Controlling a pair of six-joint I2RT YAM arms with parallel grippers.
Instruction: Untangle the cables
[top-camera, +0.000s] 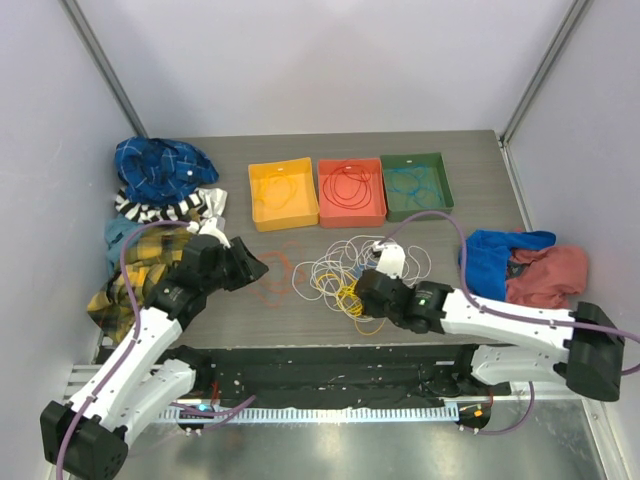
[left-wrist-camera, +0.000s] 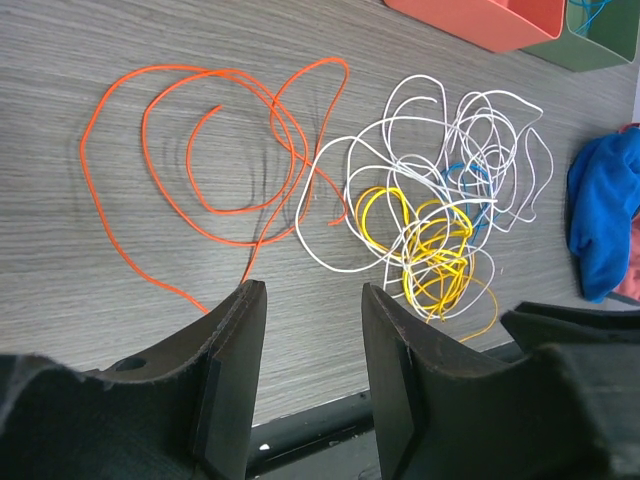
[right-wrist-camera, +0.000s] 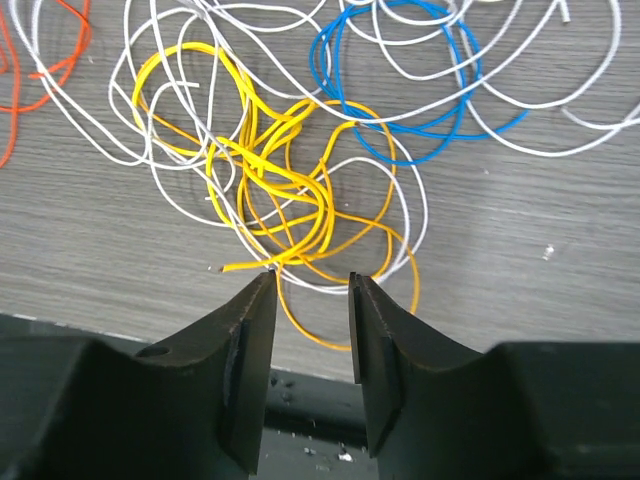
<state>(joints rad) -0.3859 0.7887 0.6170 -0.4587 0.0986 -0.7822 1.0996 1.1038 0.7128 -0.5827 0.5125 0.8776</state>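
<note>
Right gripper — slightly parted, empty, poised over the yellow cable among tangled cables on the table; left gripper open, empty; likely light, springy, slippery — best pinched near a free end.

Tangled white cables sprawled flat mid-table, yellow cables knotted at the heap's near edge, blue cable looped among the whites, orange cable curled loose to the left, crossing the whites' edge, sorted coils laid in three far trays.
</note>
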